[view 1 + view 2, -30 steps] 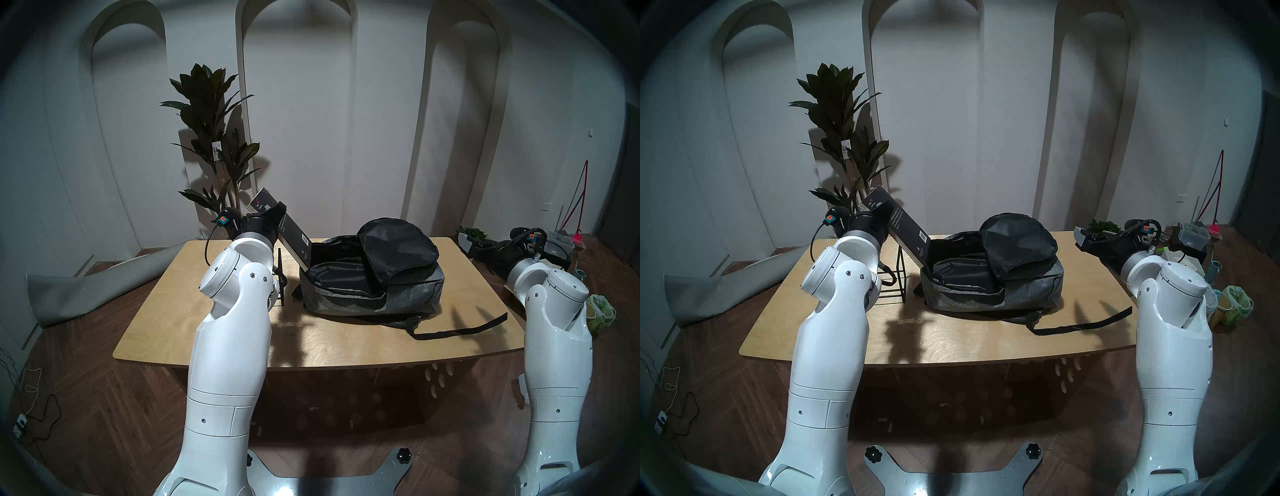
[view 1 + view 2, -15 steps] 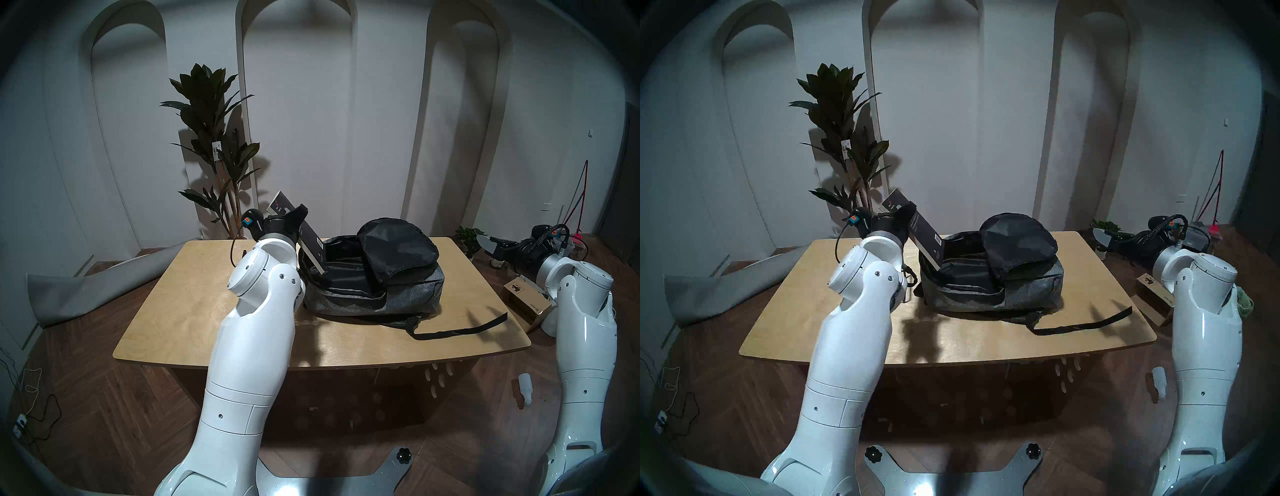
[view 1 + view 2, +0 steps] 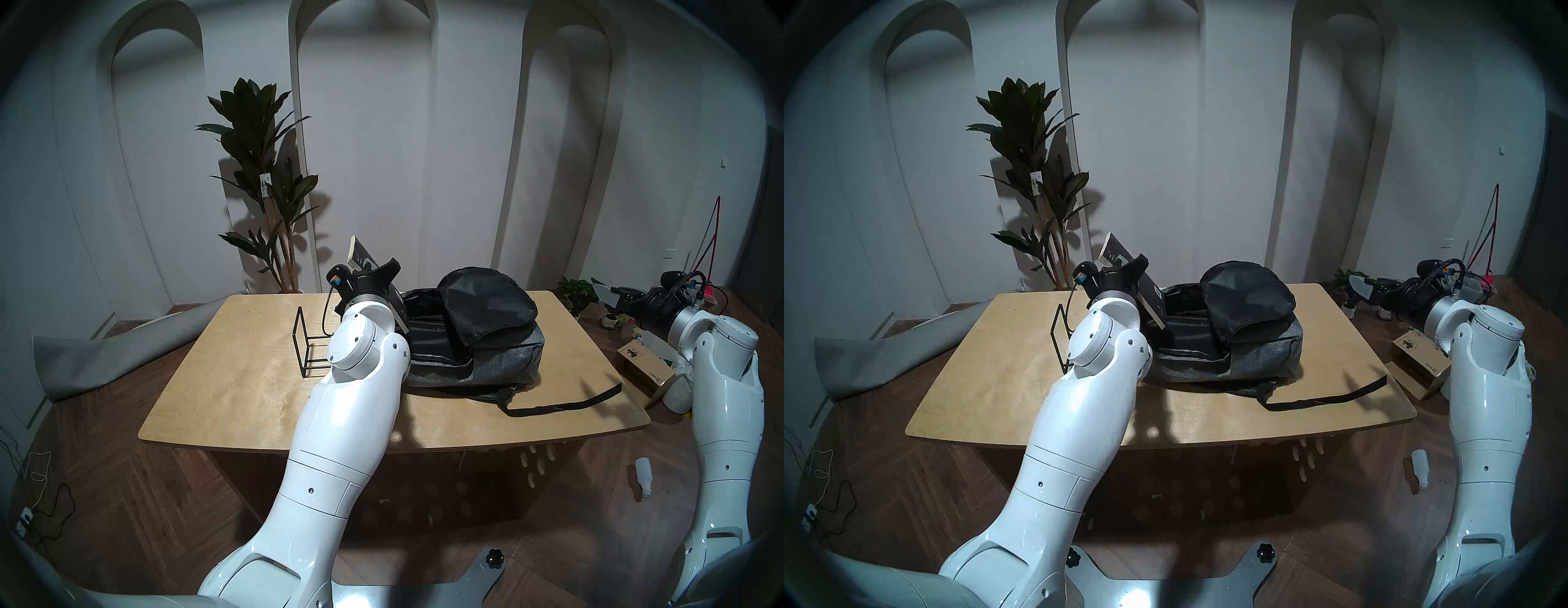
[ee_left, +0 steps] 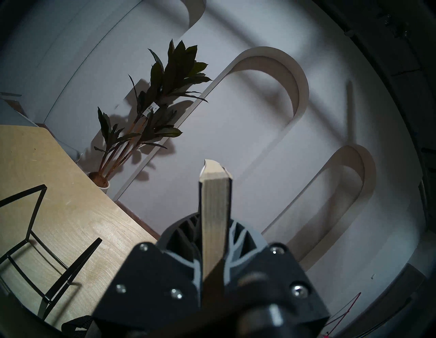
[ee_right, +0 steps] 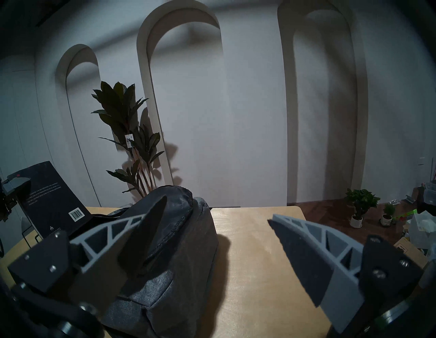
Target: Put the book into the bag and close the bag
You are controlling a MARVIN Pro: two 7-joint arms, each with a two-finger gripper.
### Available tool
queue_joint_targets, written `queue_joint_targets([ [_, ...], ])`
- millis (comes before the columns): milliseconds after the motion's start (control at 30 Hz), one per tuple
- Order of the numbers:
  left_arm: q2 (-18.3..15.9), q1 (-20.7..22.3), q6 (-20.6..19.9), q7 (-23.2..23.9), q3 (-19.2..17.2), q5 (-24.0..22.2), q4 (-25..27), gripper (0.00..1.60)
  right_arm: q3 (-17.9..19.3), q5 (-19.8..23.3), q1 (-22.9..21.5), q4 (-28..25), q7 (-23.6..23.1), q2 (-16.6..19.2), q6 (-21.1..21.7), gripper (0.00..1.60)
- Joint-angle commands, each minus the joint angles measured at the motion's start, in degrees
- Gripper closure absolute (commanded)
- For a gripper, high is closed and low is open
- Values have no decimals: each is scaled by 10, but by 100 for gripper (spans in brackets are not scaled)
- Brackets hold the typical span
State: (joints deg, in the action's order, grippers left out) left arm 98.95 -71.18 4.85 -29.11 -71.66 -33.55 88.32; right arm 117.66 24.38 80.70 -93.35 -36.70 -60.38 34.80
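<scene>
Head stereo left view: at centre frame the left gripper is clamped on the book, a thin black paperback held tilted, its upper end pointing up and left and its lower corner dipping into the open mouth of the bag. The grey backpack lies on the wooden table, right of centre, its black-lined flap folded back on top and a black strap trailing toward the table's right edge. A black wire stand sits on the table left of the arm. At the right edge the right gripper hangs beyond the table, over the floor.

Head stereo right view: the same scene shifted slightly left. The book slants from the left gripper down into the bag; its white barcode shows just above the bag's rim. A potted plant stands against the arched wall behind.

Left wrist view: the cream page edges of the book rise upright at lower centre, pinched between the two fingers of the left gripper. The wire stand lies on the table at lower left.

Right wrist view: the right gripper stands wide, holding nothing. Behind its left finger sits the bag on the table; at left edge the book leans over the bag's opening, barcode showing.
</scene>
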Motion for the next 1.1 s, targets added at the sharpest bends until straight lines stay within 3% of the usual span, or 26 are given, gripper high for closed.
queue_joint_targets([
  [0,21,47,62,5,12,6,-30,160,-4,-4,-18,-1,-8,12,-23,0],
  [333,37,67,118,10,16,-1,-99,160,-3,-12,-22,-2,-10,13,-32,0],
  [1067,51,83,163,21,45,-76,-177,160,-21,-33,-51,16,-2,16,-43,0],
])
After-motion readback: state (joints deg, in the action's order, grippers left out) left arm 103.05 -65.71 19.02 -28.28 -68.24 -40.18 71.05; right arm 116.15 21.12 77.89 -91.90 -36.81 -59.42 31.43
